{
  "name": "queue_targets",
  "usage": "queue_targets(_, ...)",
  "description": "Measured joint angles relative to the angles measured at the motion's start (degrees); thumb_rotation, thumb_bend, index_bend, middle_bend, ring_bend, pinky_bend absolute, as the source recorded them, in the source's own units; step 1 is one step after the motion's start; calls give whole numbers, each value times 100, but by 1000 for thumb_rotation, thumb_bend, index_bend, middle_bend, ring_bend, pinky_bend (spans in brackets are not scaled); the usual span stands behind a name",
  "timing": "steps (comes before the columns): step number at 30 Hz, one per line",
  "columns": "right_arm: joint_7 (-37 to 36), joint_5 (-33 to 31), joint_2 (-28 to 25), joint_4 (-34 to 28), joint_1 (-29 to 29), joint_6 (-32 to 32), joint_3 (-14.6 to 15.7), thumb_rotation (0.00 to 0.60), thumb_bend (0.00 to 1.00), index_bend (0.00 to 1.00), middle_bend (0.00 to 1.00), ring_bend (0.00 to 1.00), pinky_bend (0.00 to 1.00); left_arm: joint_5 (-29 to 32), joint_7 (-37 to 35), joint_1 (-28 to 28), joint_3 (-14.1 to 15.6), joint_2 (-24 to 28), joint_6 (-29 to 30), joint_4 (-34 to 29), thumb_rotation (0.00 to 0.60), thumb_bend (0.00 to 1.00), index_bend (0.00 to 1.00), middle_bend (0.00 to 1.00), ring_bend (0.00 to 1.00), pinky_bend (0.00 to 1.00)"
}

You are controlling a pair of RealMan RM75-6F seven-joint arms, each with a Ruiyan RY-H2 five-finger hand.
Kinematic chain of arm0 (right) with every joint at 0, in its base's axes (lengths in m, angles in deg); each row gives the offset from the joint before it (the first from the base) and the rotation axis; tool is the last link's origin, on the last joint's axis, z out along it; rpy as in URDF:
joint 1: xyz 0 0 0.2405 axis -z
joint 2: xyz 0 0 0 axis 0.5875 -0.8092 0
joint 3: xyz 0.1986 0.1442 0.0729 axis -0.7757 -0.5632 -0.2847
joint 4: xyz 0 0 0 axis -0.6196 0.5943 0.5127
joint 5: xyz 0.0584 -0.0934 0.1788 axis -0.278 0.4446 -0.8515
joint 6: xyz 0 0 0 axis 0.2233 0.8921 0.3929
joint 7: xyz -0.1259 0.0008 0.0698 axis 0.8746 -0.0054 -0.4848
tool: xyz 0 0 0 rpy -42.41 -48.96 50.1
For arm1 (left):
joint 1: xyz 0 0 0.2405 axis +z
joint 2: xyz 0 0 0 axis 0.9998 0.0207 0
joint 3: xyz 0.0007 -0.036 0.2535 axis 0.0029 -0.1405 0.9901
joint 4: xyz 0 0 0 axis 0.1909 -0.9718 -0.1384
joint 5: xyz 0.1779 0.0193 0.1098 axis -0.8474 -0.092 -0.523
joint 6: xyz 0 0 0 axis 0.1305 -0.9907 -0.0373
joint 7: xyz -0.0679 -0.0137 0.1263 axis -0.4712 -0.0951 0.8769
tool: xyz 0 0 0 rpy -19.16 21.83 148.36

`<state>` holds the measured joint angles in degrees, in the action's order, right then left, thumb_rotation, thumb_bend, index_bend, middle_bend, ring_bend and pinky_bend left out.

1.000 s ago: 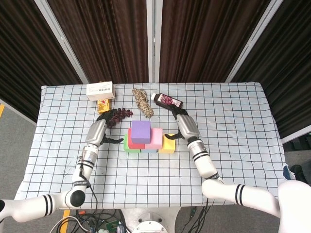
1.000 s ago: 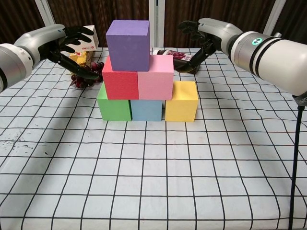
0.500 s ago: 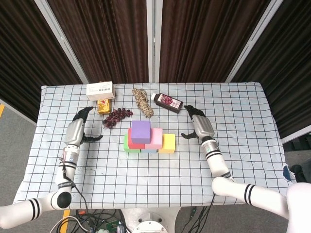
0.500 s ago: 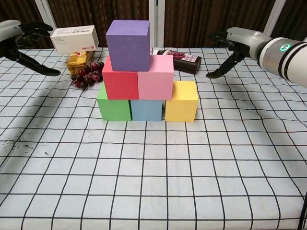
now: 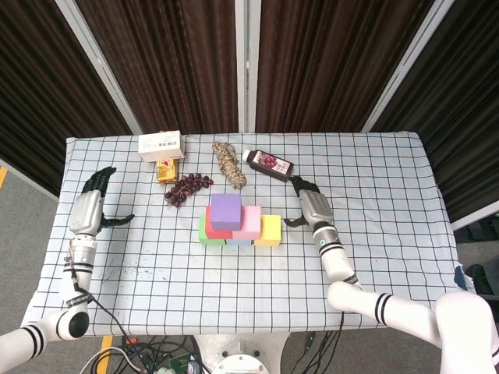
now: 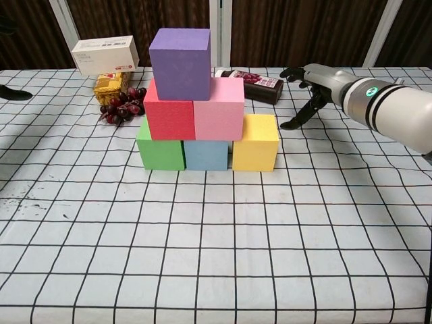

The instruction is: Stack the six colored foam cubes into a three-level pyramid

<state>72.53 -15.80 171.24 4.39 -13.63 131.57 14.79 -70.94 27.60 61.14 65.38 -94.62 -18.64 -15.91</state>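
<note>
The foam cubes form a pyramid at the table's middle. The green cube (image 6: 160, 148), blue cube (image 6: 206, 155) and yellow cube (image 6: 255, 142) make the bottom row. On them rest the red cube (image 6: 169, 112) and pink cube (image 6: 219, 110). The purple cube (image 6: 179, 55) (image 5: 226, 211) sits on top. My right hand (image 5: 309, 206) (image 6: 312, 86) is open, a little right of the yellow cube, touching nothing. My left hand (image 5: 92, 201) is open far to the left, near the table's edge; in the chest view only a fingertip (image 6: 15, 94) shows.
Behind the pyramid lie a white box (image 5: 161, 144), a small yellow packet (image 5: 165, 170), a bunch of dark grapes (image 5: 185, 188), a coil of rope (image 5: 228, 163) and a dark bottle (image 5: 267, 162) on its side. The checked tablecloth (image 5: 234, 288) covers the table.
Both hands drew away from the pyramid's sides. My left hand kept moving out to the table's left edge. My right hand swung out, then came back closer to the yellow cube. The cubes stayed still.
</note>
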Motion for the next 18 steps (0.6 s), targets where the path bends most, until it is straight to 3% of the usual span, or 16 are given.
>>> queue_targets(18,255,-110,539,533,-315,-142,-188,600,146,0,0,0,0,-225,-396,98,-30,-28,-113,330,600,0,89,42,18,90)
